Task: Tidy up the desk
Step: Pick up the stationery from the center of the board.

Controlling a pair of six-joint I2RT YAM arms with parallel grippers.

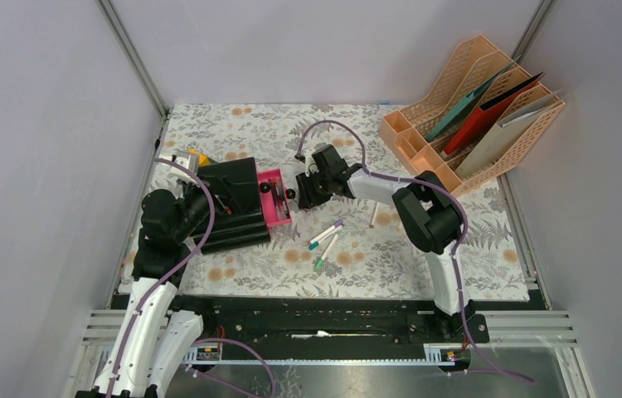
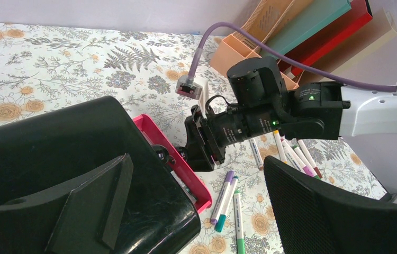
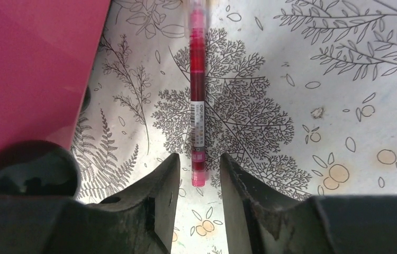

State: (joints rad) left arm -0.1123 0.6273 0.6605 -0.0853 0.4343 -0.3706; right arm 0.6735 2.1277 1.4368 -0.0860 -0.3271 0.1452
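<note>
Desk (image 1: 241, 133) lying flat beyond the arm bases, long axis running left to right, bare cloth showing along its far edge, file rack (image 1: 473, 116) occupying the far right corner, right arm reaching leftward across centre, right gripper (image 3: 200, 159) holding its jaws apart astride a pink pen (image 3: 197, 95), left gripper (image 2: 199, 174) gaping wide by the pink drawer (image 1: 274, 196).

Robot lab cell; grey walls (image 1: 42, 124), aluminium posts (image 1: 133, 58), enclosed desk (image 1: 473, 249)
</note>
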